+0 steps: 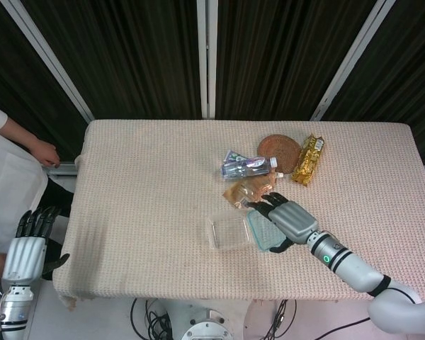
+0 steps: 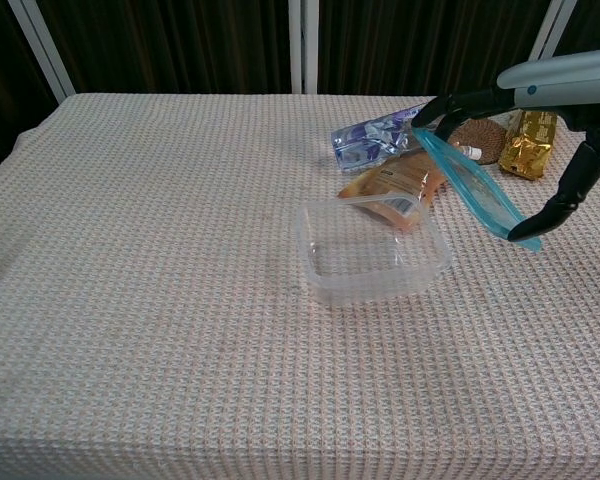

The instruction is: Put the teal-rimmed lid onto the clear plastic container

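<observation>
On the table [image 1: 149, 184], a beige waffle-weave cloth covers the whole top; dark vertical panels with pale metal struts form the wall behind. Near the front edge, right of centre, lies the clear rectangular plastic container [image 2: 370, 250], open side up. Beyond it lie an orange-brown spouted pouch [image 2: 400, 182], a crumpled clear plastic water bottle with a purple label [image 2: 392, 130], a round brown woven coaster [image 1: 278, 151] and a gold foil packet [image 1: 308, 159].

The right hand [image 1: 285, 222] grips the flat teal-rimmed lid [image 2: 472, 190] between thumb below and fingers above. The lid is clear of the cloth, tilted down to the right, just right of the container and not touching it.

The left hand [image 1: 27, 249] is held out beside the table's left edge, above table height, fingers extended and apart, holding nothing. A person in a white sleeve [image 1: 6, 127] stands at the left.
</observation>
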You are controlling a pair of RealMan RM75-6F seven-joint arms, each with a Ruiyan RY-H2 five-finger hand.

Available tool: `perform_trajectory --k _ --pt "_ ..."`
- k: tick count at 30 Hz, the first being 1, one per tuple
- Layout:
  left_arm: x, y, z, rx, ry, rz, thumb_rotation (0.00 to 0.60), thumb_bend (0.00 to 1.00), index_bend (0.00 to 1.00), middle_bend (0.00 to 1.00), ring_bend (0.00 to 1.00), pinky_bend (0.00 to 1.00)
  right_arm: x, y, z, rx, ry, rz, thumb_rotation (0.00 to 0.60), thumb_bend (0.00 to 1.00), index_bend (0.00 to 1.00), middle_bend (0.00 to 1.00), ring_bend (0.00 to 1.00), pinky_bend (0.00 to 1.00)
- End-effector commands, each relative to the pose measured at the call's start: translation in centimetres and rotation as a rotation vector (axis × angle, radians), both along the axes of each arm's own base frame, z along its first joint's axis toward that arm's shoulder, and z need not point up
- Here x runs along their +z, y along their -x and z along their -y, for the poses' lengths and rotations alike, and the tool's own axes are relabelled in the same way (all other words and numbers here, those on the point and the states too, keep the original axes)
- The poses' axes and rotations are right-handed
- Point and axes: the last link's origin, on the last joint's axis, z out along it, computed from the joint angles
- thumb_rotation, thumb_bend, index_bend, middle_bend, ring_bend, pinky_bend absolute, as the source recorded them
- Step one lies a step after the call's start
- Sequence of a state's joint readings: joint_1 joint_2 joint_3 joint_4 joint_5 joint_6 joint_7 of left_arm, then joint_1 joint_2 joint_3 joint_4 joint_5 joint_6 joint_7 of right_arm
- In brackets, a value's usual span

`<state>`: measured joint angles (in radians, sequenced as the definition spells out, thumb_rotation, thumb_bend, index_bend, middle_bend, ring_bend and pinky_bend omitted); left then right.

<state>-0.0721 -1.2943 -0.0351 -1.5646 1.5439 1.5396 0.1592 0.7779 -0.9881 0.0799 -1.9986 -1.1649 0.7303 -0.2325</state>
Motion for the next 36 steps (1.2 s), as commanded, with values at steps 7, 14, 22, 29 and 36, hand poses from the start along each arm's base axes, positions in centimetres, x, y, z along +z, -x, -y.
perform_trajectory --k 7,14,22,29,36 --pt "0.2 0.5 0.1 -0.003 -0.008 0.015 0.6 0.0 0.11 0.07 0.0 0.0 -4.5 -7.4 -0.4 0.04 -0.008 -0.081 0.6 0.06 0.0 0.39 0.0 0.0" --pt "0.1 1.0 0.1 -0.006 -0.007 0.027 0.6 0.0 0.11 0.07 0.0 0.0 -7.5 -9.7 -0.9 -0.023 -0.019 -0.123 0.6 0.07 0.0 0.39 0.0 0.0" --pt "0.0 1.2 0.1 -0.01 -0.007 0.034 0.6 0.0 0.11 0.07 0.0 0.0 -8.3 -10.4 -0.7 -0.061 -0.018 -0.141 0.6 0.08 0.0 0.39 0.0 0.0" --pt "-0.1 1.4 0.2 -0.002 -0.005 0.036 0.6 0.0 0.11 0.07 0.0 0.0 -8.9 -9.8 -0.4 -0.081 -0.015 -0.156 0.6 0.09 0.0 0.39 0.0 0.0" --pt "-0.2 1.3 0.1 -0.004 -0.003 0.034 0.6 0.0 0.11 0.07 0.0 0.0 -9.5 -9.4 -0.3 -0.089 -0.012 -0.156 0.6 0.09 0.0 0.38 0.0 0.0"
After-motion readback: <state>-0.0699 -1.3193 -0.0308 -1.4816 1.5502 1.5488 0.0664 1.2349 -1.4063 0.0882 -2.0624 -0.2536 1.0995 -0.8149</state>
